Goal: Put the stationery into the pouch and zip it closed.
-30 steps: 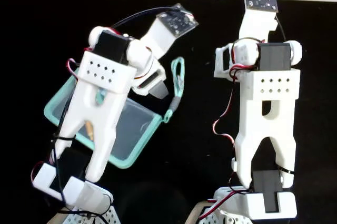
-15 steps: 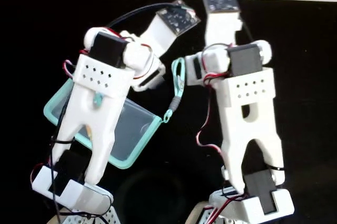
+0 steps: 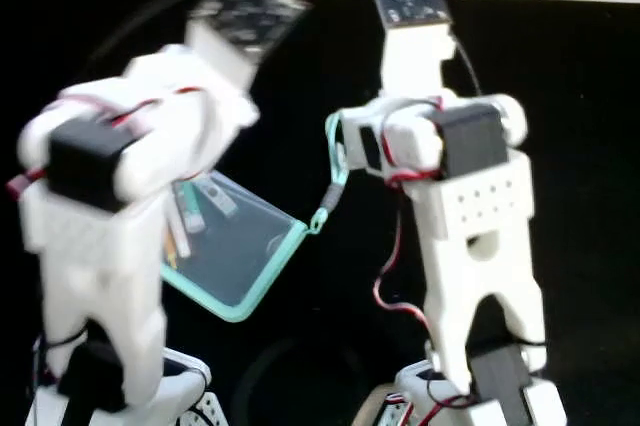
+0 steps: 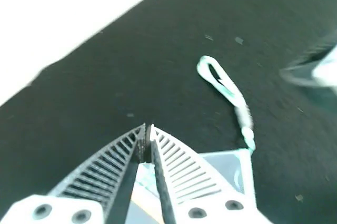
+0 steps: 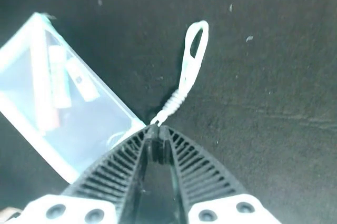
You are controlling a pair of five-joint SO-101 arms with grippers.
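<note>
Two pinched-shut ribbed claws: left gripper point(image 4: 146, 141), right gripper point(image 5: 158, 141). Clear flat pouch point(image 3: 240, 256) has a loopy cord point(image 3: 330, 198) at 2 o'clock.

R hand point(image 5: 158, 142): pouch point(image 5: 63, 108) corner and strap point(image 5: 192, 56) lie just ahead of tips; room to pass over bare surface point(image 5: 274, 77) beyond strap. L hand point(image 4: 146, 148): pouch edge below, strap ahead, surface otherwise passable. L arm point(image 3: 110, 196) overhangs pouch.
</note>
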